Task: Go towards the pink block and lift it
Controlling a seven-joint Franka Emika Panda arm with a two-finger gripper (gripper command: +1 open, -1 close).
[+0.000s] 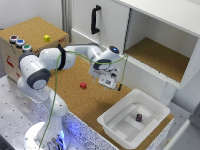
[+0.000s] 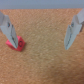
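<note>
The pink block (image 1: 83, 85) is a tiny reddish cube lying on the cork table top (image 1: 70, 95). My gripper (image 1: 111, 84) hangs above the cork, to the exterior view's right of the block and apart from it. In the wrist view the gripper (image 2: 40, 44) is open and empty, with cork between its two fingers. There the pink block (image 2: 16, 45) lies right by the tip of one finger (image 2: 7, 27), not centred between the two. It does not touch that finger.
A white tray (image 1: 112, 125) at the table's near right end holds a dark purple block (image 1: 138, 117). A cork-topped box (image 1: 30, 30) at the exterior view's left carries a yellow cube (image 1: 46, 38) and coloured buttons (image 1: 20, 42). A white cabinet with a black handle (image 1: 95, 19) stands behind.
</note>
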